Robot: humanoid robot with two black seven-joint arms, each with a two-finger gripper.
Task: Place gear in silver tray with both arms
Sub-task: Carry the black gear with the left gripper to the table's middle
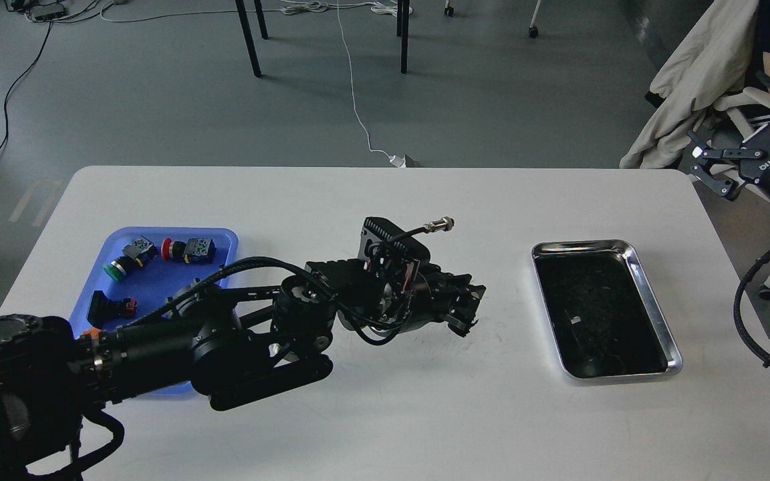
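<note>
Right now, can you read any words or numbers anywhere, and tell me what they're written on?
White lettering on the right tool's black wrist body, reads roughly "ROBOTIQ": it runs slanted and small, so I'm not sure.
Parts in the blue tray: any markings are too small to read.
Left tool: dark, no text visible.
Silver tray: no writing.
White table: no writing.
</note>
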